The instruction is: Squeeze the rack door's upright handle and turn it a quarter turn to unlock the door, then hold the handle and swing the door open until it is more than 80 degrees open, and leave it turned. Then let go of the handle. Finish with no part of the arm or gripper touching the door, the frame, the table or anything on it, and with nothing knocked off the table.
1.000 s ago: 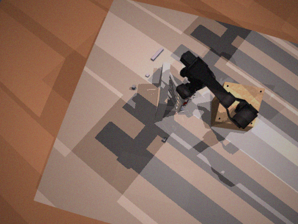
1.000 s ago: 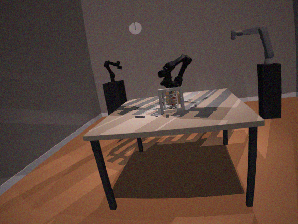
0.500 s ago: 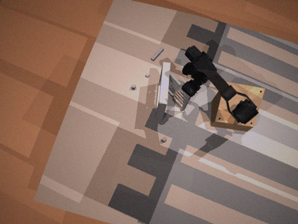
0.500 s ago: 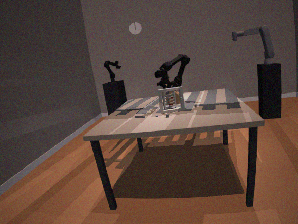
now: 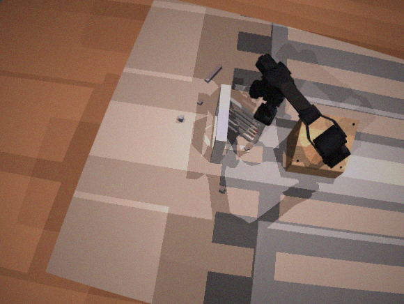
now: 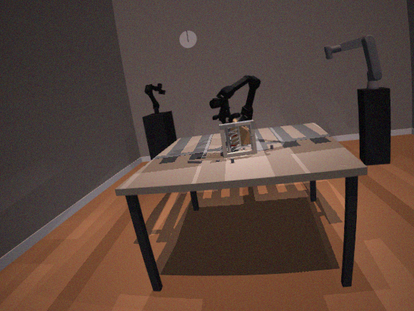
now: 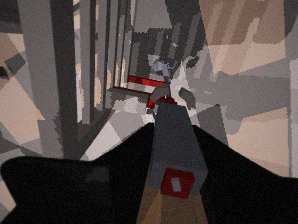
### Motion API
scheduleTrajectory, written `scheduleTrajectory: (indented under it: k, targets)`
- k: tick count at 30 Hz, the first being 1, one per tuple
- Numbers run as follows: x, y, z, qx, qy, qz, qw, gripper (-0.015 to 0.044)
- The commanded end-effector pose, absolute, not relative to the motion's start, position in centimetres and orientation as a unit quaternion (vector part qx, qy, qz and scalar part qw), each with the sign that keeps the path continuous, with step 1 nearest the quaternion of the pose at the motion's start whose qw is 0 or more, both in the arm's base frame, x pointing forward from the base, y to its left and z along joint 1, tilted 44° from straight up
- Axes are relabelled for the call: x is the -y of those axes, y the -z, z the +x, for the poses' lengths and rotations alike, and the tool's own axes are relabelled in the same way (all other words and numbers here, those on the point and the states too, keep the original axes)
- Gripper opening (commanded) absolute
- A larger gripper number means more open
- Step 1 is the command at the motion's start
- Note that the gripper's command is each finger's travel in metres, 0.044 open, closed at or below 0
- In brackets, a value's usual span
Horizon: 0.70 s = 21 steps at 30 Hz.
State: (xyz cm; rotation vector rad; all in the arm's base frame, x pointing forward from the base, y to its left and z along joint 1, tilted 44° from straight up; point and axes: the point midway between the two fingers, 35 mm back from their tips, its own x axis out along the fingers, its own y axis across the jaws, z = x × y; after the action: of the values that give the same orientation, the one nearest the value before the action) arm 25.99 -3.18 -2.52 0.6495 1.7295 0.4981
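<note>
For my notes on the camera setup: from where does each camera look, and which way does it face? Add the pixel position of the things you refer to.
Top: high above the table (image 5: 115, 223) (image 6: 214, 181), facing down; the arm (image 5: 294, 95) (image 6: 237, 85) and its base show.
Exterior: beyond the table's far edge from the arm, facing the rack frame (image 5: 223, 115) (image 6: 254, 140) and the arm.
Wrist: on the arm near the pincer (image 7: 175, 135), facing along its black fingers to the gripped handle (image 7: 177, 132).
Top and exterior share table, frame and arm.
</note>
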Motion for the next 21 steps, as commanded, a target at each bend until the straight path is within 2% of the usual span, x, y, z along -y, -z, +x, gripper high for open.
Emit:
scheduleTrajectory:
  k: [1, 21]
  targets:
    - [3.7, 3.1, 26.1, -0.730, -0.242, 0.253, 0.587, 0.0016]
    - [7.0, 6.2, 27.5, -0.679, -0.360, 0.151, 0.622, 0.0016]
